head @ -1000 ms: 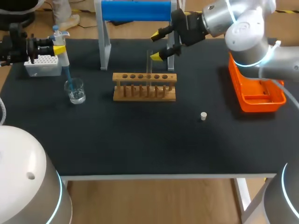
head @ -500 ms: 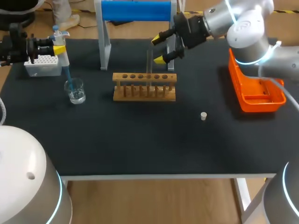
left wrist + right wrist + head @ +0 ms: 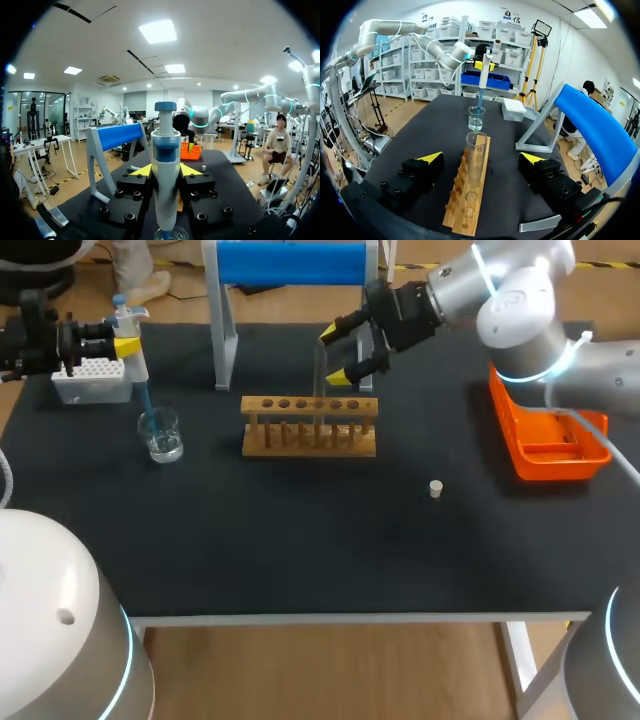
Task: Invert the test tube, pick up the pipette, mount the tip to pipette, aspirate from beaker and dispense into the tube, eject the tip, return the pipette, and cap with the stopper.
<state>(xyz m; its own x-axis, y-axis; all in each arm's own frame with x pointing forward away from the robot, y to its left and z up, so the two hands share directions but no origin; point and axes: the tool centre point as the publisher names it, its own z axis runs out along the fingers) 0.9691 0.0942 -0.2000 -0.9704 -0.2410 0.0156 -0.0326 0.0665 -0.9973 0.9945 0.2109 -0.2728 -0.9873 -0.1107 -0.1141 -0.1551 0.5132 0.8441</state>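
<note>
A clear test tube (image 3: pixel 320 375) stands mouth up in the wooden rack (image 3: pixel 310 426). My right gripper (image 3: pixel 336 354) is open, with one yellow fingertip on each side of the tube and neither touching it. In the right wrist view the tube (image 3: pixel 475 157) rises between the wide-apart fingers of the right gripper (image 3: pixel 481 159), above the rack (image 3: pixel 465 202). My left gripper (image 3: pixel 166 172) is shut on the pipette (image 3: pixel 166 165). In the head view the pipette (image 3: pixel 127 332) hangs at the far left, its blue tip down in the glass beaker (image 3: pixel 160 435). A small white stopper (image 3: pixel 435 488) lies on the mat.
A white tip box (image 3: pixel 92 380) sits beside the left gripper. The blue-topped stand (image 3: pixel 290 265) is behind the rack. An orange tray (image 3: pixel 545 435) lies at the right edge, under my right arm.
My right gripper has shifted slightly left and down, closer around the test tube, still open. The left arm and pipette have not moved.
</note>
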